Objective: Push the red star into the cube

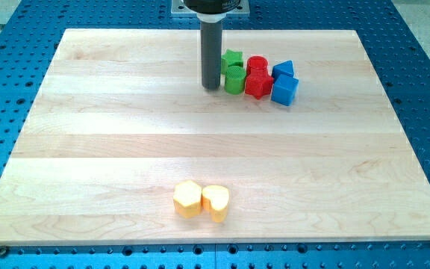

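Observation:
The red star (257,84) lies near the view's top, right of centre, touching the blue cube (284,90) on its right. A red cylinder (257,66) sits just behind the star. A blue triangular block (283,70) sits behind the cube. A green cylinder (234,78) touches the star's left side, with a green star (232,60) behind it. My tip (212,87) rests on the board just left of the green cylinder, close to it or touching it.
A yellow hexagon (187,199) and a yellow heart (216,202) lie side by side near the view's bottom centre. The wooden board (88,149) sits on a blue perforated table (416,67).

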`<state>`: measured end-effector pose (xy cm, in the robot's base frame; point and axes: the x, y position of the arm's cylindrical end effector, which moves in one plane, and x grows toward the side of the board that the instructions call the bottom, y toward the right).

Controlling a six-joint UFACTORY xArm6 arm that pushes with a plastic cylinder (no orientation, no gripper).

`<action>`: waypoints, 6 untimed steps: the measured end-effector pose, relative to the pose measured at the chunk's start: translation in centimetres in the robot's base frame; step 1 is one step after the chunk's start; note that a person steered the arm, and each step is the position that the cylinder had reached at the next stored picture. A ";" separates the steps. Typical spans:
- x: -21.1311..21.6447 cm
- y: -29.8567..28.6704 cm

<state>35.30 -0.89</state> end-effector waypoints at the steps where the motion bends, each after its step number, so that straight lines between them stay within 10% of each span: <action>1: 3.6 -0.5; 6: -2.1 9.9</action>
